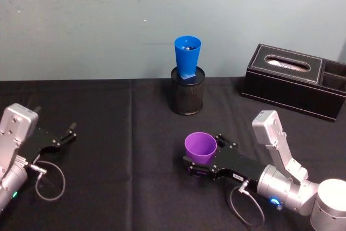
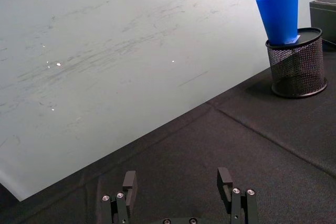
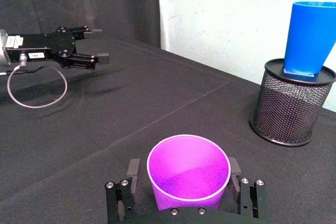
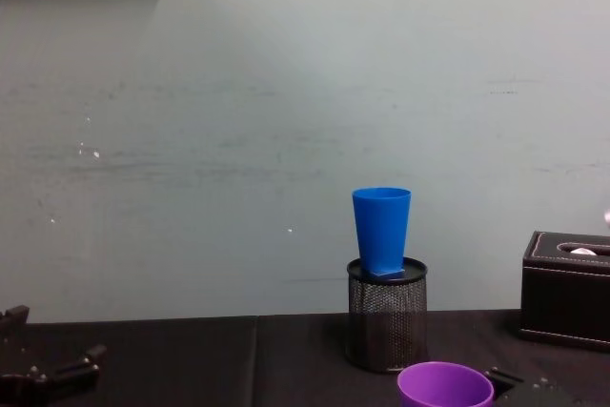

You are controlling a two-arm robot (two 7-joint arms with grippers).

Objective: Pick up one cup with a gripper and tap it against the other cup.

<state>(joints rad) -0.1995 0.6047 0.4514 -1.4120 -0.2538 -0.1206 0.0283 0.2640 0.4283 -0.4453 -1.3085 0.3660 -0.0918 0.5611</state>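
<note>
The purple cup [image 1: 200,145] stands upright and mouth up at the table's front centre, between the two black fingers of my right gripper [image 1: 203,152]. In the right wrist view the fingers [image 3: 134,169] stand open on both sides of the purple cup [image 3: 188,174], so the gripper is not shut on it. The blue cup [image 1: 187,55] stands upright on an upturned black wire-mesh pen holder [image 1: 187,93] at the back centre, well beyond the purple cup. My left gripper [image 1: 67,133] rests open at the table's left side, holding nothing.
A black leather tissue box [image 1: 294,79] sits at the back right. A black cloth [image 1: 108,177] covers the table, and a pale wall rises behind it. A grey cable loops by each wrist.
</note>
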